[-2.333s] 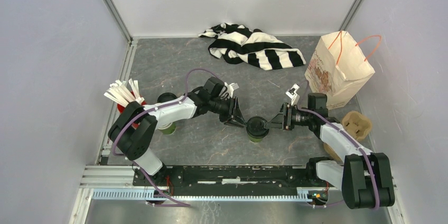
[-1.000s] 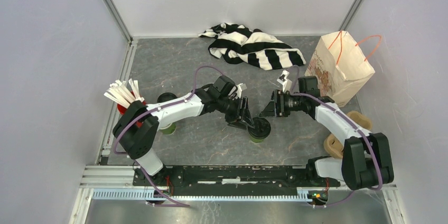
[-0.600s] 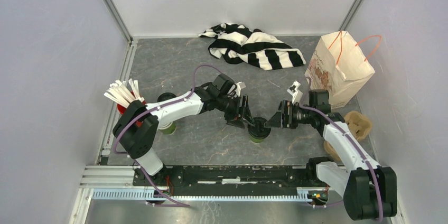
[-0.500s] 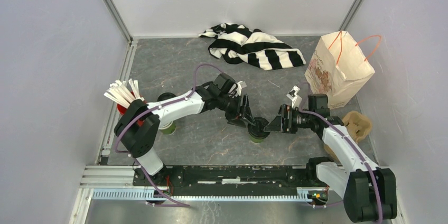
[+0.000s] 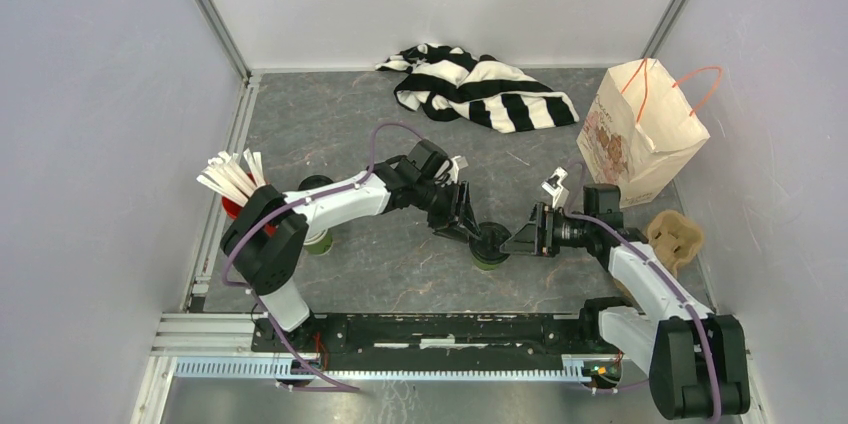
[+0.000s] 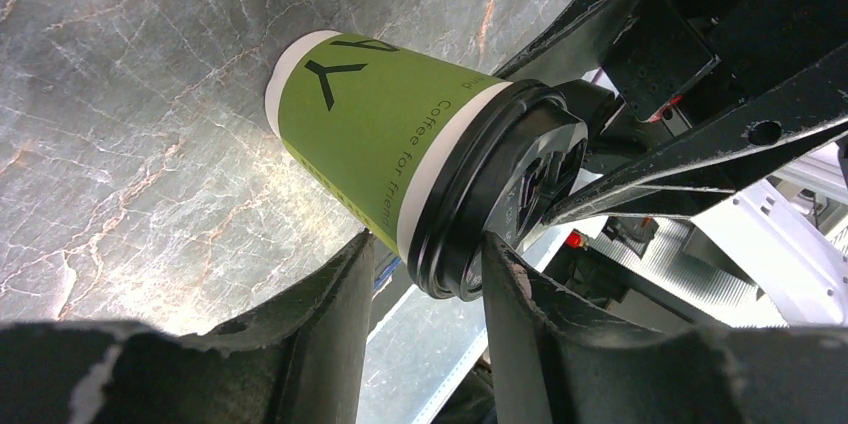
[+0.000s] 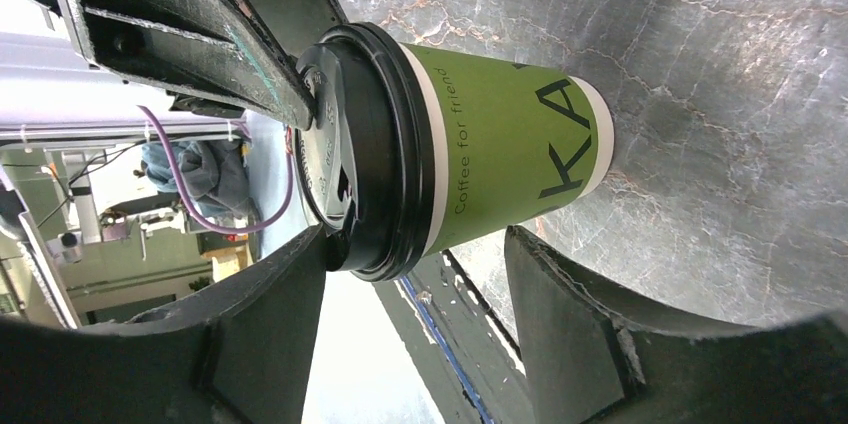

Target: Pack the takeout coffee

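Observation:
The takeout coffee [image 5: 489, 244], a green paper cup with a black lid, stands upright on the table between my two grippers. My left gripper [image 5: 470, 231] comes in from the left. In the left wrist view its jaws [image 6: 428, 242] pinch the lid's rim: one finger lies on the lid's top and the other sits against the cup [image 6: 370, 144] just under the rim. My right gripper [image 5: 518, 240] reaches in from the right. Its wider jaws [image 7: 415, 239] straddle the cup [image 7: 480, 154], one finger touching the lid's top, the other a sliver off the green wall.
A brown paper bag [image 5: 645, 129] with orange handles stands at the back right, and a cardboard cup carrier [image 5: 675, 239] lies near the right arm. A striped cloth [image 5: 480, 89] lies at the back. A red holder of white sticks [image 5: 235, 184] and green cups [image 5: 318, 242] sit at the left.
My right gripper swung from further back down to the cup and now straddles its top. My left gripper edged further onto the lid. The cup stayed in place.

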`<state>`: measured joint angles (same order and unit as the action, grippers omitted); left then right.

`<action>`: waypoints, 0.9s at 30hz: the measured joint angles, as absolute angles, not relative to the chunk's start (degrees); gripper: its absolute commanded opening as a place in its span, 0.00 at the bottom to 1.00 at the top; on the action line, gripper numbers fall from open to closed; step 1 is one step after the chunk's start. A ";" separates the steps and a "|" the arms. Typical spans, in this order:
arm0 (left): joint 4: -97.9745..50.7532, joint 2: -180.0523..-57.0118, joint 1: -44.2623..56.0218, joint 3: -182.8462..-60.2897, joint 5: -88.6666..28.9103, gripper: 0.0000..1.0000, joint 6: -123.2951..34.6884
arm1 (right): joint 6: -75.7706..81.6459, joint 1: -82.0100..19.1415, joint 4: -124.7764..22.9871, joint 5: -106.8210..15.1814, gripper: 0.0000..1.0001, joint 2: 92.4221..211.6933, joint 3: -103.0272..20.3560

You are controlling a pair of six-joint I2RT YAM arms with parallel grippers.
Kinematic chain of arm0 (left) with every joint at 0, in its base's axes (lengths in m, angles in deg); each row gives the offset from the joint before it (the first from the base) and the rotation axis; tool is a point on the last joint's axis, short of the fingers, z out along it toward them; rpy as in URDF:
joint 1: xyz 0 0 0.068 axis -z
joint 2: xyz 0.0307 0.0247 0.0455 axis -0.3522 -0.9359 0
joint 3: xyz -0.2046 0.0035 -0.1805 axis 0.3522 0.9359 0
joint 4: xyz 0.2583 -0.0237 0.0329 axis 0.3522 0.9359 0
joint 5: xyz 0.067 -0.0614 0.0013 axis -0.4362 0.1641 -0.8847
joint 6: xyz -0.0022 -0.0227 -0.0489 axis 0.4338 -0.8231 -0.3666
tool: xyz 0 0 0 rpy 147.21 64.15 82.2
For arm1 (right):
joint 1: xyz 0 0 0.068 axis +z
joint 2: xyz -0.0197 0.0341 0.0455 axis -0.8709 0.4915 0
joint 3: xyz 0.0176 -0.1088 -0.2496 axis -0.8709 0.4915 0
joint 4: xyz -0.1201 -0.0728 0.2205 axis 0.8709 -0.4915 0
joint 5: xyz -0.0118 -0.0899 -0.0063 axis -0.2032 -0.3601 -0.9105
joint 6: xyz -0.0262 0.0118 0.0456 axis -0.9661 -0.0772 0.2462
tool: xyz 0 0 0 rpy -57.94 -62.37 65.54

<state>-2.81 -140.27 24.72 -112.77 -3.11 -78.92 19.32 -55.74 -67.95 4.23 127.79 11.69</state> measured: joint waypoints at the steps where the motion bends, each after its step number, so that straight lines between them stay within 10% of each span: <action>1: -2.81 -140.27 24.72 -112.75 -3.16 0.50 -78.92 | 19.50 -55.83 -67.21 4.78 0.68 127.86 12.19; 11: -8.51 -137.45 23.50 -106.50 -0.40 0.47 -79.01 | 22.17 -58.69 -52.80 11.64 0.68 130.42 19.03; 27: -6.66 -135.50 20.20 -107.88 -0.10 0.74 -79.05 | 14.49 -58.80 -67.07 4.76 0.89 134.39 5.76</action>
